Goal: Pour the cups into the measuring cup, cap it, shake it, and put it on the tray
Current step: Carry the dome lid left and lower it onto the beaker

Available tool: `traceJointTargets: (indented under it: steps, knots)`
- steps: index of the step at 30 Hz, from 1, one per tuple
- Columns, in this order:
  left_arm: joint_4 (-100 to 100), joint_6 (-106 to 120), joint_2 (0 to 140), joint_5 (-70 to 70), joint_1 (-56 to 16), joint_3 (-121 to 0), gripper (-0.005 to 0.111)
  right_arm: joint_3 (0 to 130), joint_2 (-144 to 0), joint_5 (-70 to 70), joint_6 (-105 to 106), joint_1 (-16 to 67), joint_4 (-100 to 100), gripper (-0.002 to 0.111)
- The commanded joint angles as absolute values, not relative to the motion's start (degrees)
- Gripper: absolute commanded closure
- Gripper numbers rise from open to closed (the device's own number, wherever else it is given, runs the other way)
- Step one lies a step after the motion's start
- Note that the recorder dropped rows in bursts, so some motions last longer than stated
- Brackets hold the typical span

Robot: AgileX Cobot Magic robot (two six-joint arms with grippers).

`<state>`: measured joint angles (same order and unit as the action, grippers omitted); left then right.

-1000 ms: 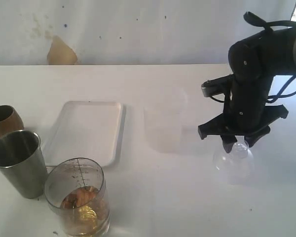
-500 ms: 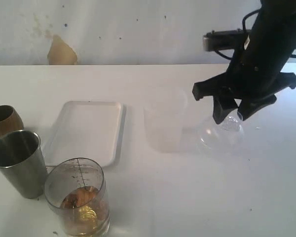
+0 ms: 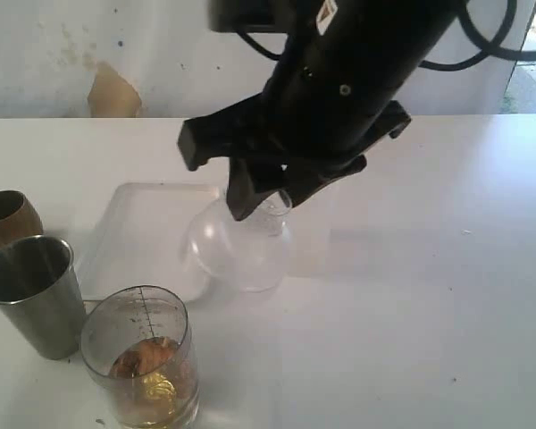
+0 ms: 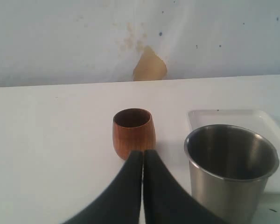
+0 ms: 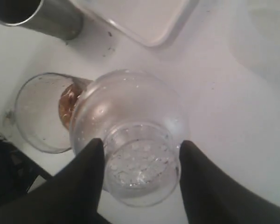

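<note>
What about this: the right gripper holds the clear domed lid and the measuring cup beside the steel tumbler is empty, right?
No. The exterior view shows the measuring cup beside the steel tumbler holds amber liquid. The right gripper does hold the lid.

The squat rounded wooden cup (image 4: 134, 133) is reddish brown, the tall steel tumbler (image 4: 231, 168) shiny grey. The clear plastic measuring cup (image 3: 143, 357) bears dark tick marks over amber contents. The flat rectangular tray (image 3: 152, 234) and table (image 3: 429, 340) are white.
</note>
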<state>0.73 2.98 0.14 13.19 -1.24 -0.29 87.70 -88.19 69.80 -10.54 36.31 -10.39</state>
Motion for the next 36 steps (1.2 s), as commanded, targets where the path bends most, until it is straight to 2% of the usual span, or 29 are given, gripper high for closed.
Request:
traceJointTargets:
  steps: [1, 14, 36]
  knots:
    - [0.38, 2.86, 0.0, 13.31, -1.29, 0.0, 0.106, 89.05, -88.24, 69.96, -12.16, 40.42, -10.5, 0.108]
    - [0.38, 2.86, 0.0, 13.31, -1.29, 0.0, 0.106, 94.82, -96.43, 69.96, -12.87, 48.2, -10.45, 0.108]
    - [0.38, 2.86, 0.0, 13.31, -1.29, 0.0, 0.106, 94.8, -100.21, 69.96, -13.7, 48.56, -9.6, 0.108]
